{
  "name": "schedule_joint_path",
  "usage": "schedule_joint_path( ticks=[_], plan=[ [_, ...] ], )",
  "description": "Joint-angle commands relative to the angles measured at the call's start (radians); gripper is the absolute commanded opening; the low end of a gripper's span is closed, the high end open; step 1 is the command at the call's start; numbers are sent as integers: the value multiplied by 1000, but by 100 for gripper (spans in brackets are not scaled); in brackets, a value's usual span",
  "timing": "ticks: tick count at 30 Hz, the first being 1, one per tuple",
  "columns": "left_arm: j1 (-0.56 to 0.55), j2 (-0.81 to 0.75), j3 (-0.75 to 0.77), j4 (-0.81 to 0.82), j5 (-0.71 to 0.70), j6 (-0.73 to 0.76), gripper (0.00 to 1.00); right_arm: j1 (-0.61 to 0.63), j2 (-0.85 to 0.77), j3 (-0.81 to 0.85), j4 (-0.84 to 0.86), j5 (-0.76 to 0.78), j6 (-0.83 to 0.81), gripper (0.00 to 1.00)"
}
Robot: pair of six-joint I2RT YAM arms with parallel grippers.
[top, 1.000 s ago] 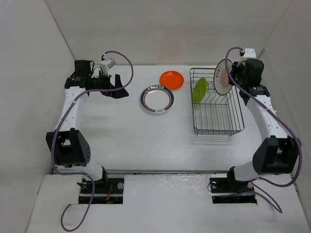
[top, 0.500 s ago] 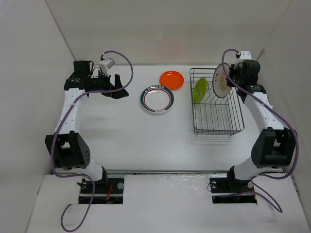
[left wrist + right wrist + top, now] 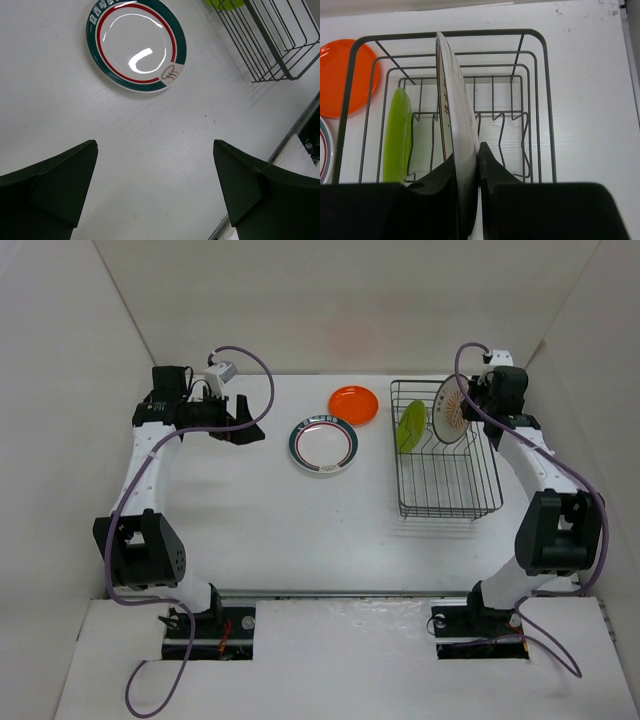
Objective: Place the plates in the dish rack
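Right claw (image 3: 466,154) nipped narrow on the rim of the sunburst plate (image 3: 451,100), one of its fingers (image 3: 495,170) on each face. Plate held upright and edge-on, parallel to the green plate (image 3: 396,135): by my reading, so as to slide down between the prongs (image 3: 501,125) rather than land flat across them. Grip taken on the edge nearest the wrist, probably to leave the far part of the disc free to enter a slot. Hanging over the middle of the rack (image 3: 470,32), just beside the green plate but apart from it. Impossible to tell whether the lower edge touches the wires yet. Green plate already standing in its slot toward the rack's left, leaning a little. Judged next: lower until seated between prongs, then release. Risk of knocking the green neighbour, or of the plate tipping once let go.

Farther out, on the surface (image 3: 280,530), two more lying flat: orange plate (image 3: 354,403) just off the rack's far left corner, banded plate (image 3: 323,444) nearer the middle. Left claw (image 3: 154,145) spread wide and holding nothing, poised above the surface with the banded plate ahead of it, seemingly in readiness for that one. One of four racked, a second nearly so
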Motion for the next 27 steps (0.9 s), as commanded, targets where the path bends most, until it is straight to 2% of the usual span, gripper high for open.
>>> schedule_joint_path(
  ticks=[1, 7, 11, 12, 13, 20, 24, 25, 27],
  plan=[
    [-3, -45, -11, 14, 22, 5, 100, -5, 14, 2, 95, -6, 43, 1],
    [-3, -27, 0, 14, 0, 5, 100, 5, 34, 2, 95, 5, 43, 2],
    [-3, -7, 0, 23, -9, 5, 100, 24, 34, 2, 95, 5, 43, 25],
    [-3, -7, 0, 23, -9, 5, 100, 24, 34, 2, 95, 5, 43, 49],
    [-3, 7, 0, 23, -23, 5, 100, 24, 34, 13, 95, 5, 43, 57],
    [-3, 105, 0, 34, -63, 43, 100, 34, -9, 44, 76, 35, 43, 70],
    [-3, 165, -40, 116, -53, 22, 100, 34, -73, 73, 42, 84, 43, 78],
    [-3, 180, -40, 133, -53, 22, 100, 34, -90, 73, 30, 84, 52, 85],
    [-3, 239, -50, 161, -17, 11, 100, 34, -147, 73, 16, 84, 52, 86]
  ],
)
